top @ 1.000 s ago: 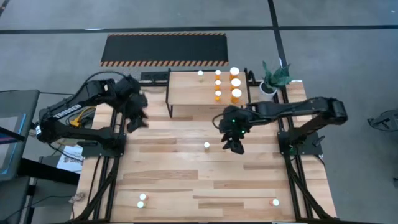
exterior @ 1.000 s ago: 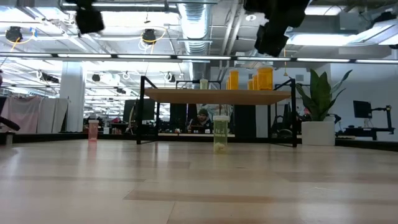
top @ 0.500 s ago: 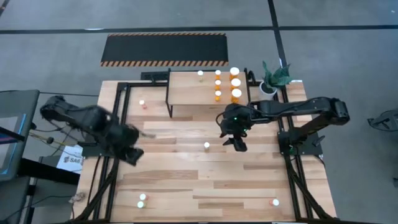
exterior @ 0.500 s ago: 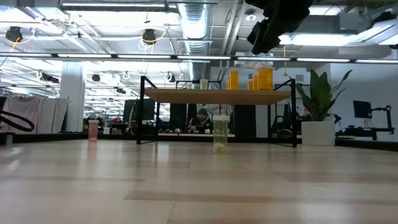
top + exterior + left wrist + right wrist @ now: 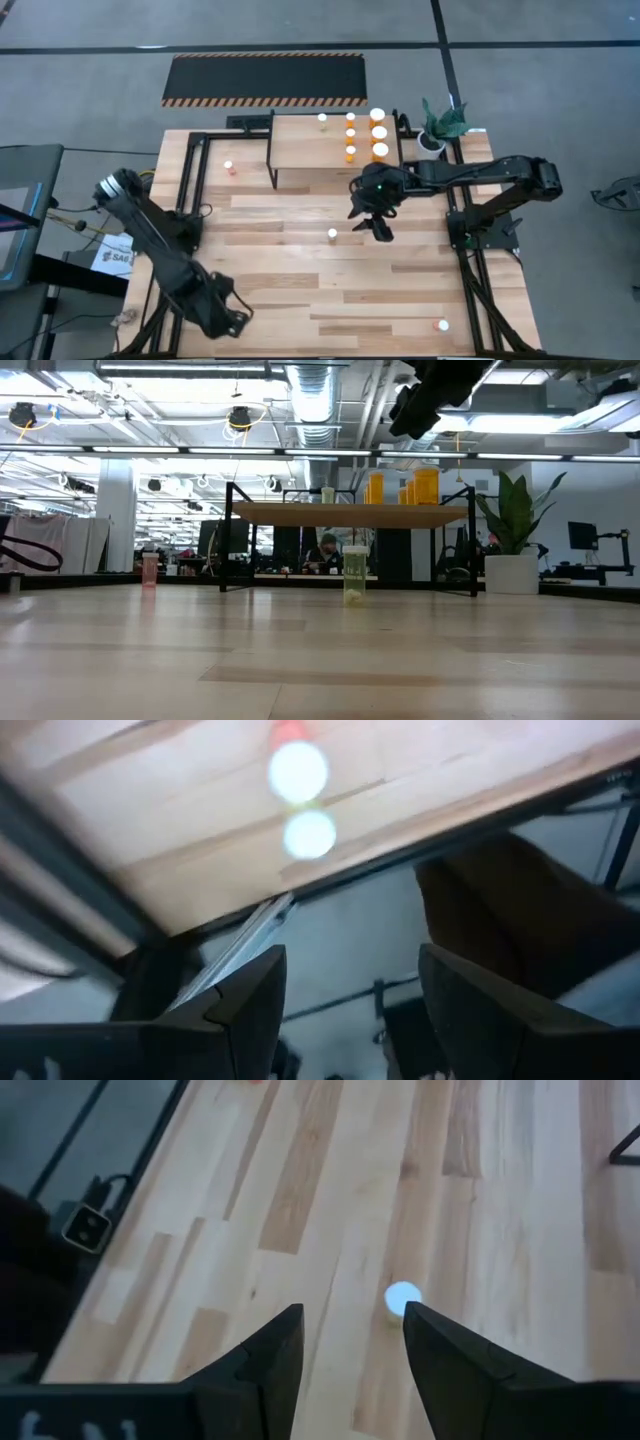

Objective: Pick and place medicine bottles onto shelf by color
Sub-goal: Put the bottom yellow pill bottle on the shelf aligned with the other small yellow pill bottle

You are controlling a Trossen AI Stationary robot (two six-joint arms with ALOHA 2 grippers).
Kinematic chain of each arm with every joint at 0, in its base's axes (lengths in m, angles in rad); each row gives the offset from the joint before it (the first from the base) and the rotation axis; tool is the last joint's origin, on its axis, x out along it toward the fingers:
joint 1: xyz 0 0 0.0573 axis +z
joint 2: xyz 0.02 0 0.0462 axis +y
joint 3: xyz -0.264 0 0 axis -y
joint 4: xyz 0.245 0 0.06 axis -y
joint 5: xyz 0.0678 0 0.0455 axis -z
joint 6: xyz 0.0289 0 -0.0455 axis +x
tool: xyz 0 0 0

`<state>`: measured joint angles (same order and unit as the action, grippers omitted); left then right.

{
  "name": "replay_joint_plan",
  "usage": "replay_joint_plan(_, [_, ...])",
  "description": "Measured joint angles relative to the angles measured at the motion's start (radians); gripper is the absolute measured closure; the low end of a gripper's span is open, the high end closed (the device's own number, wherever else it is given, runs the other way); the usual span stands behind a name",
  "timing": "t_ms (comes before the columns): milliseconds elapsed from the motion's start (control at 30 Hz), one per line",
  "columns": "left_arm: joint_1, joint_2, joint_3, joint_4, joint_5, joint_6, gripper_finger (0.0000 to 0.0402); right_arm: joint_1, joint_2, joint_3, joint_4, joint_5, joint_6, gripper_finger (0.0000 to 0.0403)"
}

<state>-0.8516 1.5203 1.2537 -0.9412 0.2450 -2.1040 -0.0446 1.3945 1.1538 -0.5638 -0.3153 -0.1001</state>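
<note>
1. While the right claw (image 5: 372, 226) hovers mid-frame, fingers spread and empty, a pale bottle (image 5: 332, 234) stands just left of it on the table (image 5: 290, 270).
2. Left claw (image 5: 232, 322) (lower left, table edge) gapes empty.
3. Orange bottles (image 5: 379, 133) sit on the shelf (image 5: 310, 150), upper centre.

A: What is the table (image 5: 300, 270) made of?
B: Pale wood planks, smooth with a soft sheen. The shelf (image 5: 305, 150) is light wood on thin black metal legs.
A: And the bottles?
B: The pale yellow-green bottle (image 5: 355, 576) looks like translucent plastic, possibly.
</note>
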Motion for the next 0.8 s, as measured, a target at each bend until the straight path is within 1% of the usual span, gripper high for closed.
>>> replay_joint_plan(67, [-0.025, 0.047, 0.0, 0.026, -0.053, -0.015, 0.0188, 0.008, 0.0, 0.0, 0.009, 0.0, 0.044, 0.0211])
replay_joint_plan(167, [-0.05, 0.104, 0.0, 0.02, -0.096, -0.052, 0.0188, 0.012, 0.0, 0.0, 0.034, 0.0, 0.107, 0.0212])
replay_joint_plan(300, [-0.066, 0.169, 0.0, -0.007, -0.105, -0.045, 0.0188, 0.011, 0.0, 0.0, 0.049, -0.002, 0.159, 0.0212])
replay_joint_plan(467, [-0.073, 0.231, 0.0, 0.033, -0.119, -0.017, 0.0188, 0.011, 0.0, 0.0, 0.049, -0.002, 0.179, 0.0216])
replay_joint_plan(800, [-0.073, 0.25, 0.0, 0.032, -0.148, -0.007, 0.0187, 0.009, 0.0, 0.0, 0.049, -0.002, 0.174, 0.0224])
